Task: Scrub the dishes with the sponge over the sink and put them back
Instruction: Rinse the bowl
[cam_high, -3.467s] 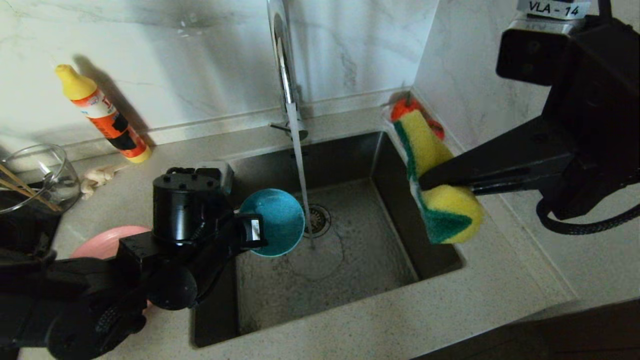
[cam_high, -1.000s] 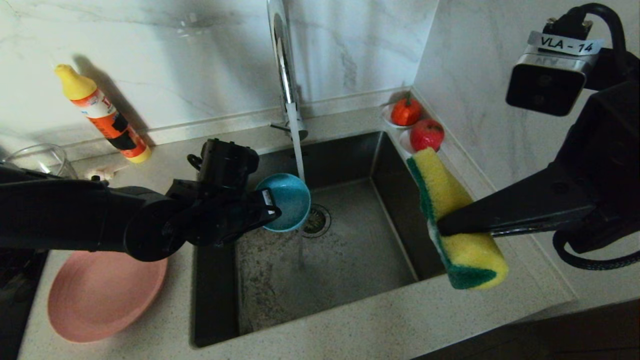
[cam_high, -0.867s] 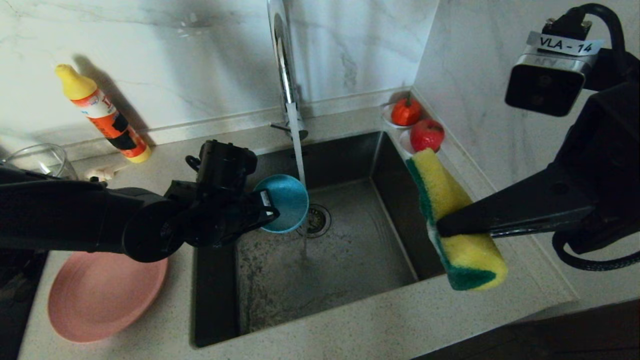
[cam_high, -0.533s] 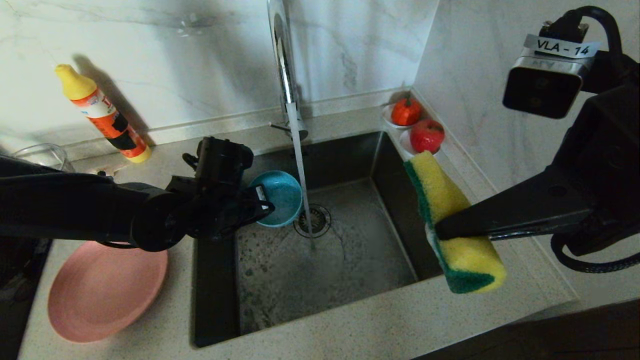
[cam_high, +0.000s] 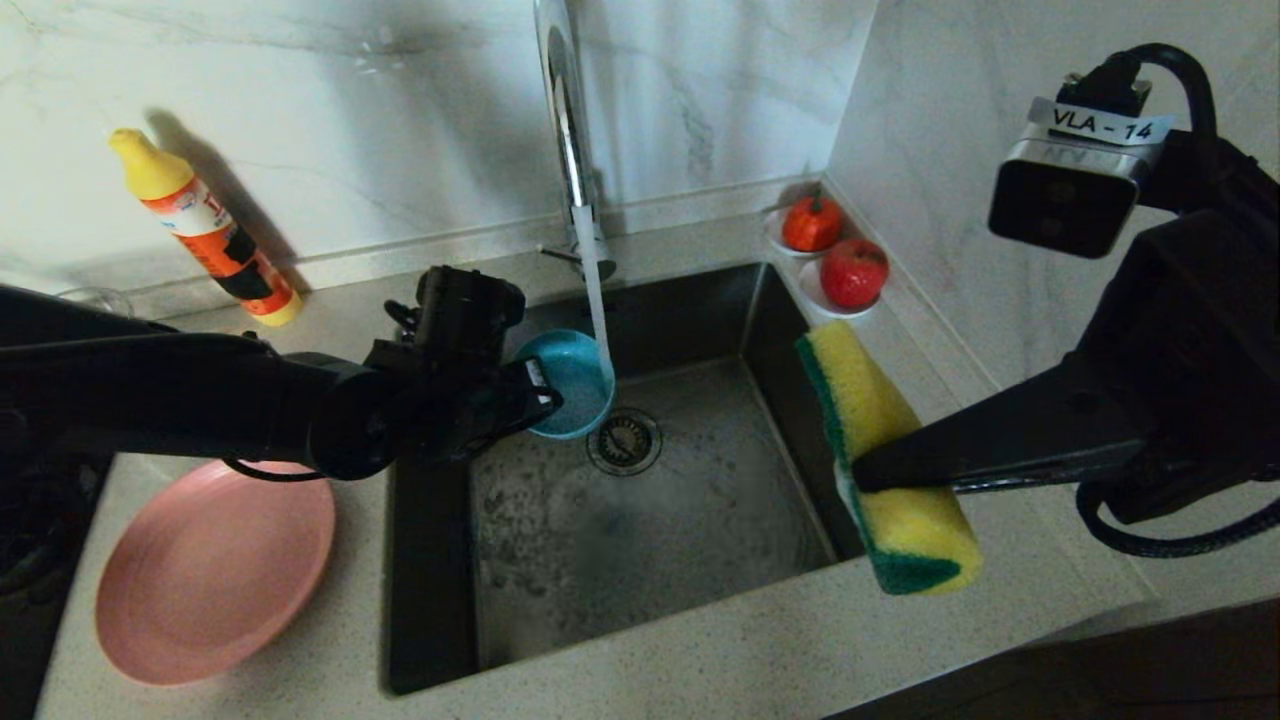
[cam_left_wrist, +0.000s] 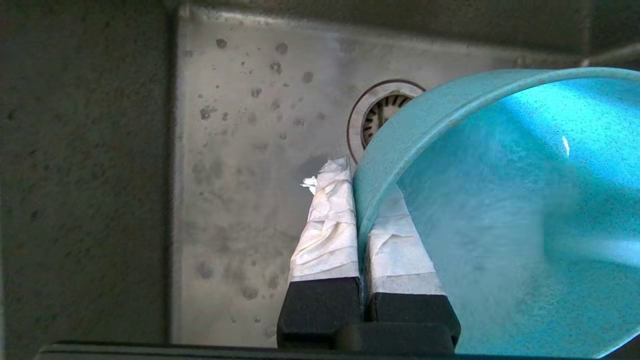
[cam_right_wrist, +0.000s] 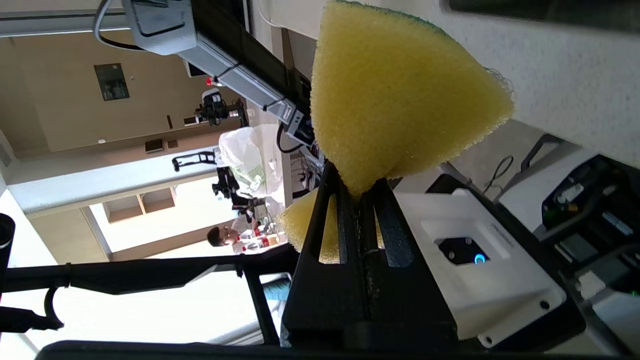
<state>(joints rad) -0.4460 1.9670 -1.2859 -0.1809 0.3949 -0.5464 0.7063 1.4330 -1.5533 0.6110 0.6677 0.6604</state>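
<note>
My left gripper (cam_high: 535, 395) is shut on the rim of the teal bowl (cam_high: 568, 380), holding it tilted over the dark sink (cam_high: 700, 520) with the tap's water stream falling onto its far edge. In the left wrist view the taped fingers (cam_left_wrist: 327, 220) pinch the bowl (cam_left_wrist: 500, 210) wall, one inside and one outside. My right gripper (cam_high: 862, 472) is shut on the yellow sponge (cam_high: 885, 455) with its green scouring face, held above the sink's right edge. The sponge (cam_right_wrist: 395, 95) bulges on both sides of the jaws. The pink plate (cam_high: 210, 570) lies on the counter left of the sink.
The chrome tap (cam_high: 565, 110) runs water at the back of the sink. The drain strainer (cam_high: 624, 441) sits in the middle of the basin. An orange and yellow bottle (cam_high: 205, 230) leans on the back wall. Two red fruits (cam_high: 852, 270) on saucers stand in the back right corner.
My left arm has carried the bowl back and down under the water stream, which now strikes the bowl's edge. The right arm has shifted the sponge slightly left toward the sink.
</note>
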